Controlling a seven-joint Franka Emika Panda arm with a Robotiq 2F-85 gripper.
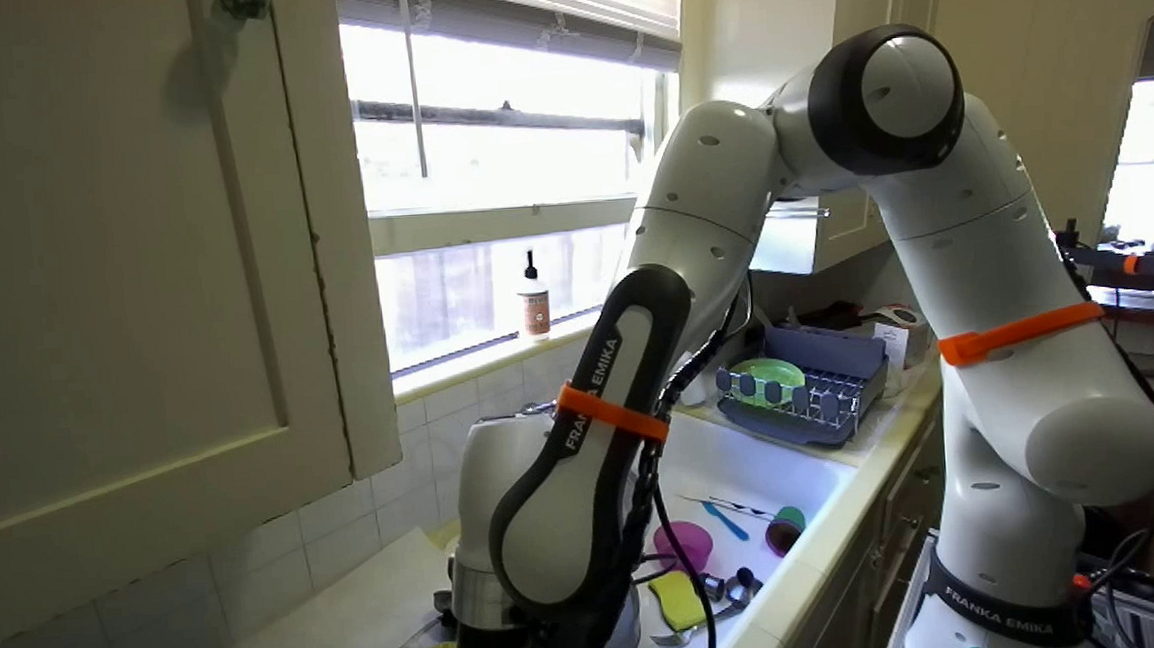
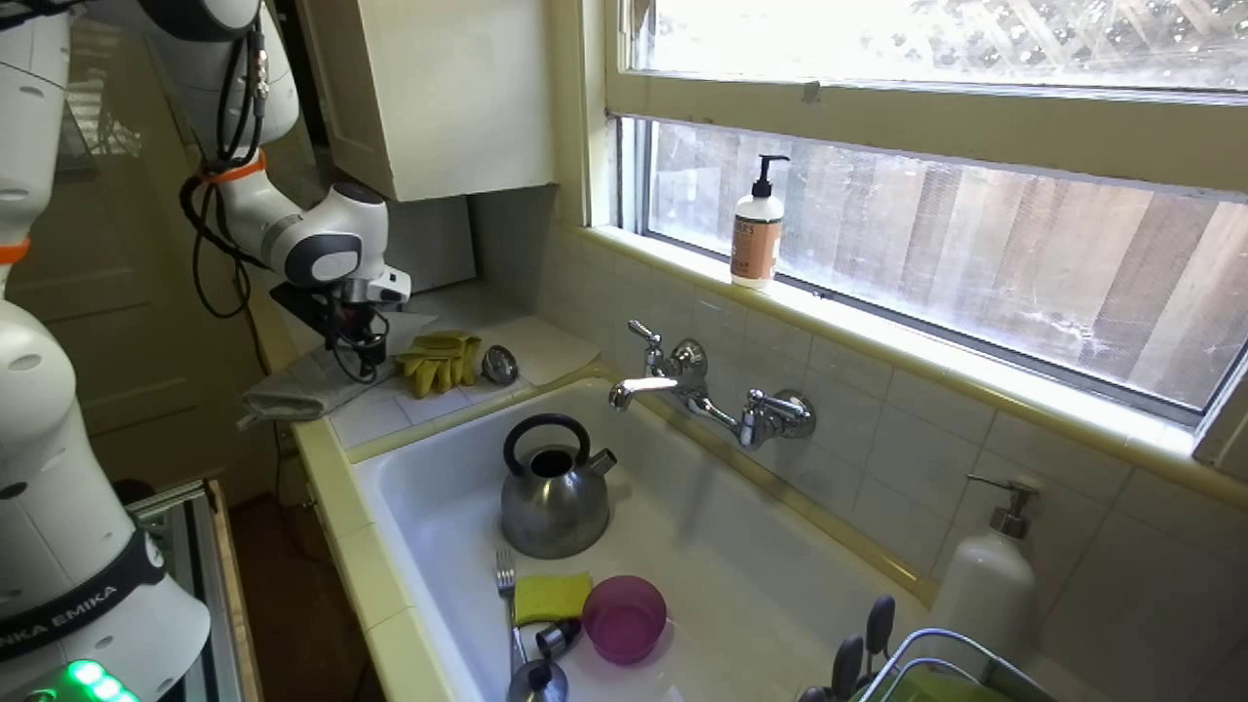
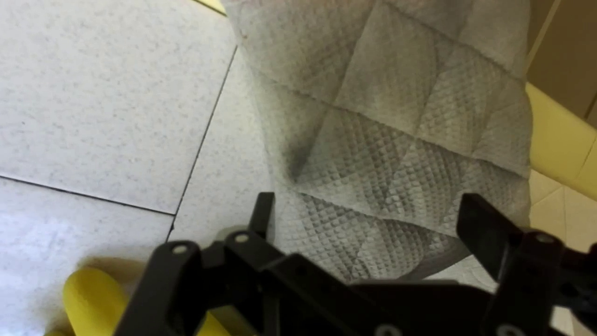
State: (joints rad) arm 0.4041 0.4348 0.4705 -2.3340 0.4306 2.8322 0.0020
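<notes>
Wrist view shows the jaws spread wide apart, clamped on nothing, with the near end of a grey quilted cloth seen between them; whether either side touches the fabric cannot be told. That wide spread leaves room about the cloth's end.

The cloth lies on the pale bench and looks folded, probably to keep it thick and compact. It crosses the yellow edging, and in an exterior view one end sticks out past the bench's edge, perhaps because the folded length outruns the space there.

Near the jaws lie yellow rubber gloves, likely placed by the sink to be handy. Just beside them sits a round metal item, hard to identify.

Within the sink, a steel kettle stands upright on its broad base, its black handle uppermost. A yellow sponge lies flat just beside a magenta bowl, presumably there for washing. On the windowsill, a pump bottle stands upright, probably for easy reach above the faucet.
</notes>
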